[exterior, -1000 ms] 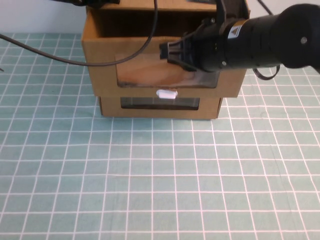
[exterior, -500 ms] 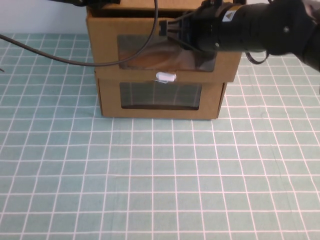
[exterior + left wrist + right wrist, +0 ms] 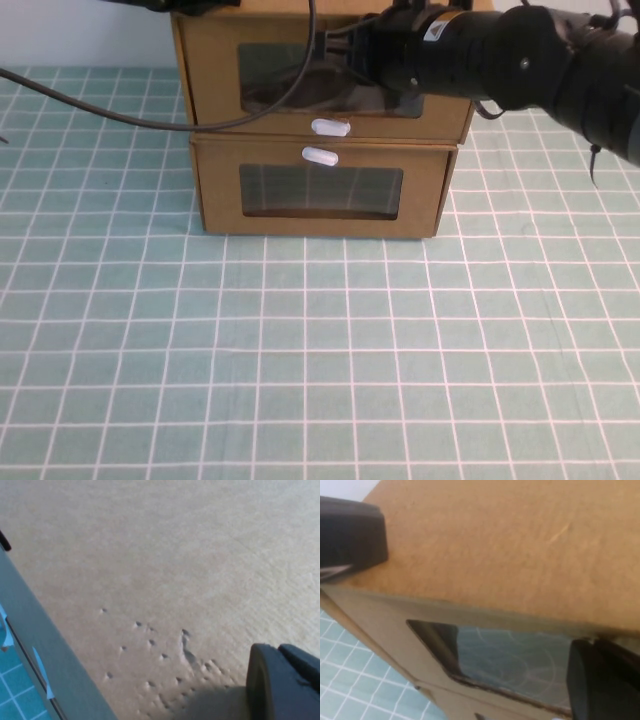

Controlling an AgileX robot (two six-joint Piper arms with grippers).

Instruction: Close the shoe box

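The shoe box [image 3: 450, 115] is the upper of two stacked brown cardboard boxes. It has a clear window [image 3: 270, 85], and its white oval tab [image 3: 330, 127] sits below that window. Its drawer front stands about flush with the lower box's front. My right gripper [image 3: 338, 55] is at the upper window with its jaws apart. In the right wrist view one finger [image 3: 350, 535] lies at the box's top edge and the other [image 3: 600, 680] is against the window. My left gripper [image 3: 200, 5] rests on the box's top at the far left. Only one finger [image 3: 280, 685] shows on the cardboard.
The lower cardboard box [image 3: 220, 190] has its white tab [image 3: 320, 155] above its window. A black cable [image 3: 120, 115] curves over the upper box's left front. The green grid mat [image 3: 320, 350] spreads out in front of the boxes.
The upper drawer has slid back into the stack with my right gripper moving back along with it. The lower box's white tab has come into view. The left arm has not moved.
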